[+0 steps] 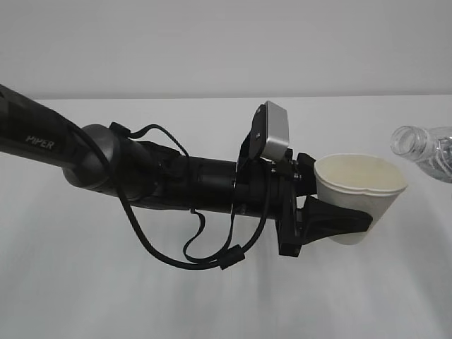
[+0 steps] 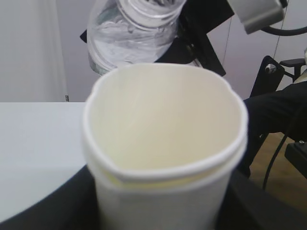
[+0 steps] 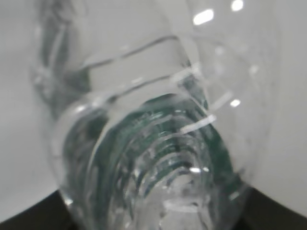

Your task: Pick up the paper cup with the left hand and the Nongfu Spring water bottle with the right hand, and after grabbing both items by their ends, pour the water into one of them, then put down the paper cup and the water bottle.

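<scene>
The paper cup (image 1: 360,194) is held up above the white table, squeezed slightly out of round, with my left gripper (image 1: 339,222) shut on its lower wall. In the left wrist view the paper cup (image 2: 163,158) fills the frame; its inside looks dry and cream-white. The Nongfu Spring water bottle (image 1: 427,150) enters from the right edge, tilted, its open mouth pointing toward the cup's rim. The bottle (image 2: 132,33) hangs just beyond and above the cup. Seen from the right wrist, the bottle (image 3: 148,158) fills the frame, ribbed, green showing through, black fingers (image 3: 29,215) beside it.
The white table (image 1: 212,304) runs under both arms, with a plain pale wall behind. The left arm marked PIPER (image 1: 106,159) stretches across from the left with loose black cables (image 1: 183,251) hanging below it. Dark equipment and a floor strip (image 2: 278,158) show at the right.
</scene>
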